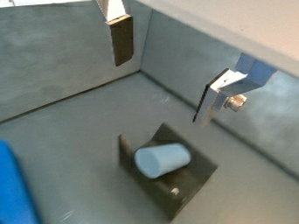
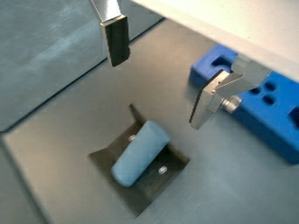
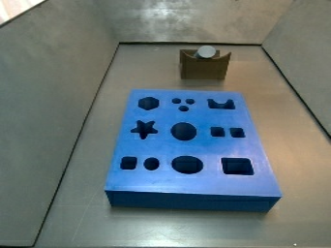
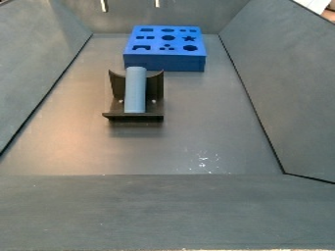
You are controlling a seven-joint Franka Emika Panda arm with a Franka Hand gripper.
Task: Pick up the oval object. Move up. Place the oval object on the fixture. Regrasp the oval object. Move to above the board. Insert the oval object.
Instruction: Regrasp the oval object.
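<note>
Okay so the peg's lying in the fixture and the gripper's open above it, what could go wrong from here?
The oval object lies along the fixture notch, partly overhanging it in a wrist view; an off-centre regrasp by the open gripper could tilt it. The fingers could also strike the fixture walls. A tilted peg might jam at the board.

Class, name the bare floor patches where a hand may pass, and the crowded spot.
Free: between fixture and board, and the near floor. Crowded: the fixture's notch, filled by the oval object. The gripper hangs open above it.
</note>
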